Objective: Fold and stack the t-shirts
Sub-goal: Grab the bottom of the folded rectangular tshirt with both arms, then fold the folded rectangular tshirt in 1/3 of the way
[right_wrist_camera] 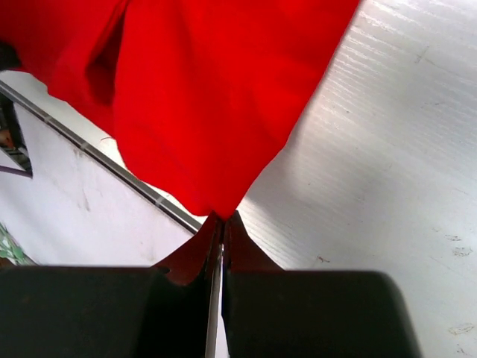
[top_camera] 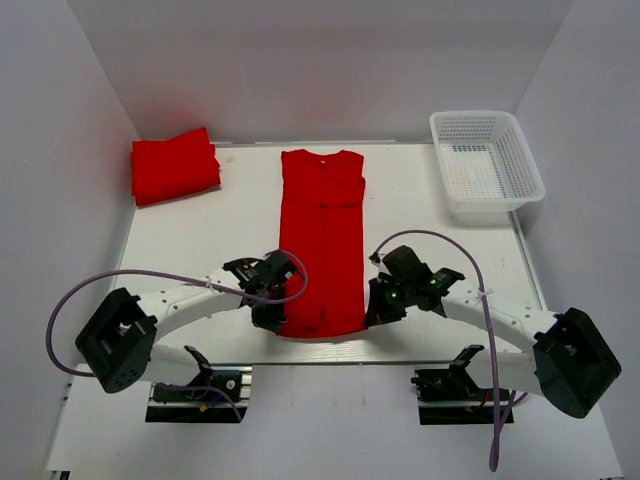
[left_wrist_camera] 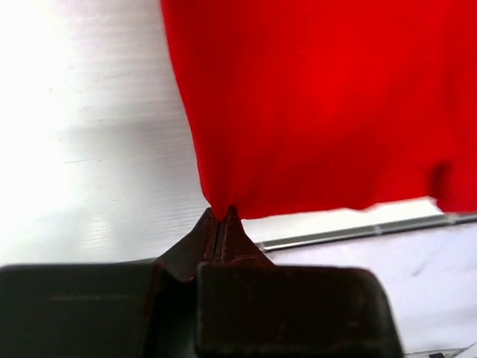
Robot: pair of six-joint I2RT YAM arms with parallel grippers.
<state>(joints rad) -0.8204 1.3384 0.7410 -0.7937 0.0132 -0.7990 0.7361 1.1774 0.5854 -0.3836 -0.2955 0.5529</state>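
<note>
A red t-shirt (top_camera: 322, 240) lies on the table as a long narrow strip, sleeves folded in, collar at the far end. My left gripper (top_camera: 272, 318) is shut on the near left corner of its hem, and the pinched cloth (left_wrist_camera: 313, 104) shows at the tips (left_wrist_camera: 222, 215) in the left wrist view. My right gripper (top_camera: 374, 312) is shut on the near right corner, and the cloth (right_wrist_camera: 209, 97) rises from the tips (right_wrist_camera: 222, 216) in the right wrist view. A second red t-shirt (top_camera: 174, 165) lies folded at the far left.
A white mesh basket (top_camera: 487, 165) stands at the far right corner. White walls close in the table on three sides. The table's near metal edge (left_wrist_camera: 358, 233) runs just under the hem. Purple cables loop beside both arms.
</note>
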